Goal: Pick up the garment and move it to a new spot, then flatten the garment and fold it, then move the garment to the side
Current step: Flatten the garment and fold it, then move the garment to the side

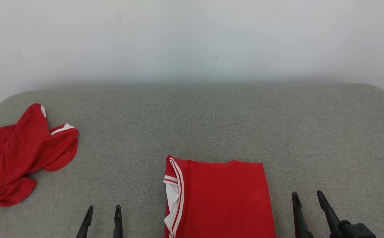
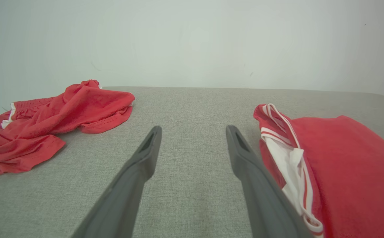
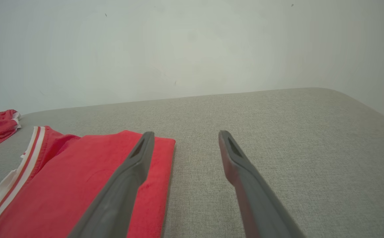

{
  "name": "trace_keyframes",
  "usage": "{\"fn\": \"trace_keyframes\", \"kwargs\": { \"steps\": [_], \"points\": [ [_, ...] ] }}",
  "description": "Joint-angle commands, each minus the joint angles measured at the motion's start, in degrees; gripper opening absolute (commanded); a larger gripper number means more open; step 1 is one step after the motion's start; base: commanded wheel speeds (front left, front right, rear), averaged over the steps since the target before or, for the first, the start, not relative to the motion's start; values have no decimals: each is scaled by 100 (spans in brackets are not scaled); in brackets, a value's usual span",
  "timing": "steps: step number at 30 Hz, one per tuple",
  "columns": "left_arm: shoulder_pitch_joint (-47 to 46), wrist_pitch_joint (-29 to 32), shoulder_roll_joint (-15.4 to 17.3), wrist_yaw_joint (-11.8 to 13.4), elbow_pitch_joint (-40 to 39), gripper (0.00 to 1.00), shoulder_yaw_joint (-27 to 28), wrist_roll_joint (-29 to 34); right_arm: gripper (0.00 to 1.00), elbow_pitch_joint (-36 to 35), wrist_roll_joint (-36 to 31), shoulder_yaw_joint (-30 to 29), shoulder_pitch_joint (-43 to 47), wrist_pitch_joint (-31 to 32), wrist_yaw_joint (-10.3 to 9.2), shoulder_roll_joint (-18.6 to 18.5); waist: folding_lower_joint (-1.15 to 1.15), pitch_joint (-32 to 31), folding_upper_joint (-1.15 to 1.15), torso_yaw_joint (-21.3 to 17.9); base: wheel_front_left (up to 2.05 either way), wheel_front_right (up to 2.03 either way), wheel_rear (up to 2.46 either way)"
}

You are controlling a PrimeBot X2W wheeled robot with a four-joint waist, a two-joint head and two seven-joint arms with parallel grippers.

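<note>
Folded red garment (image 1: 218,198) lies centre at near edge of grey surface (image 1: 211,119). L gripper (image 1: 104,207) & R gripper (image 1: 307,192) flank it, jaws apart, empty. Risk: one-sided pinch could drag layers, undoing fold; crumpled garment (image 1: 20,155) crowds left edge.

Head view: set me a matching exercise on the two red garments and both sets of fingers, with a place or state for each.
Things:
1. folded garment
2. crumpled garment
3. left fingers
4. right fingers

Places and states:
A. in a heap at the view's left edge
B. lying flat at bottom centre, white trim on its left side
C. open, just right of the folded garment
D. open, between the two garments

Pairs: 1-B, 2-A, 3-D, 4-C
</note>
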Motion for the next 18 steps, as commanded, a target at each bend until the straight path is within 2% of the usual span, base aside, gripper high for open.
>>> {"fn": "trace_keyframes", "kwargs": {
  "steps": [1, 18],
  "points": [
    [82, -17, -2, 13, -27, 100, 10, 33, 100, 2, 28, 4, 57, -5, -12, 17, 0, 3, 0, 1, 0, 0, 0],
    [74, -17, -2, -5, -55, 100, 72, 59, 100, 15, 63, 31, 47, -5, -12, 17, 0, 25, 0, 4, 0, 0, 0]
  ]
}}
